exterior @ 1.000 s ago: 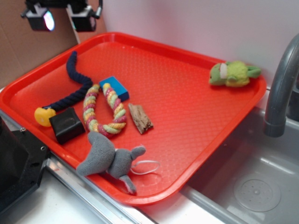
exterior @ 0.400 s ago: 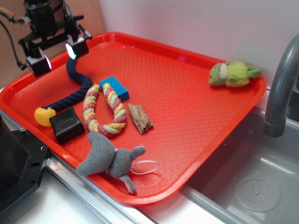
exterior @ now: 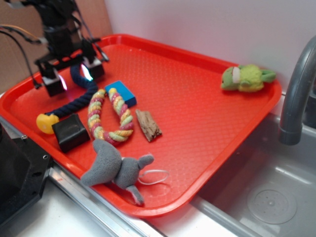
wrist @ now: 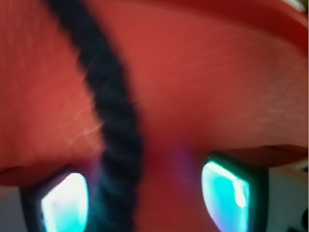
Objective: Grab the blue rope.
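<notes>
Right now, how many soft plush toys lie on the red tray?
2. The green plush lies at the tray's far right corner; the grey plush lies at the near edge, below the braided ring. None seems hidden.

The wrist view is smeared with blur: the blue rope (wrist: 116,140) is cut off at 12 and 6 o'clock. In the exterior view the hand (exterior: 72,75) covers the rope's upper bend, and the grey faucet (exterior: 296,98) runs off at 3 o'clock
</notes>
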